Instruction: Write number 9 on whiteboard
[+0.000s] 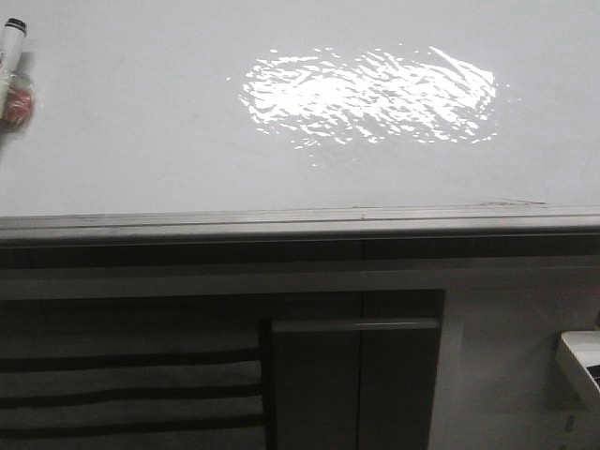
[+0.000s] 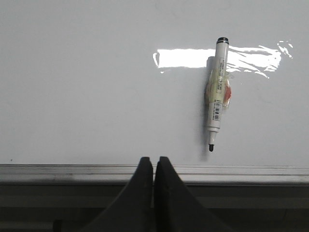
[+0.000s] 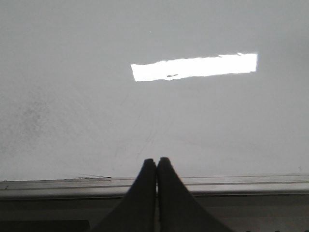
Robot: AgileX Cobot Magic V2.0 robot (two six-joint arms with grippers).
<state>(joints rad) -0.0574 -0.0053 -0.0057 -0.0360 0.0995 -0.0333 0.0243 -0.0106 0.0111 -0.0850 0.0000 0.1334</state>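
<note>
One whiteboard [image 1: 141,141], one marker pen [image 2: 217,94], two closed tools [image 2: 154,166] [image 3: 156,166], no digit drawn.

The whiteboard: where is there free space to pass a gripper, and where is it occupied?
The whiteboard is bare from the marker at its far left edge across to the right side, down to the grey edge strip; only glare sits mid-board. No digit is drawn. Only the marker's spot is occupied. The left gripper and right gripper are shut over the strip.

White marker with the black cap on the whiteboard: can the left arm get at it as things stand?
Probably yes. The white marker lies against a clear-and-red lump on the glossy whiteboard, ahead of the left gripper, with nothing between. Its jaws are shut and must open first.
</note>
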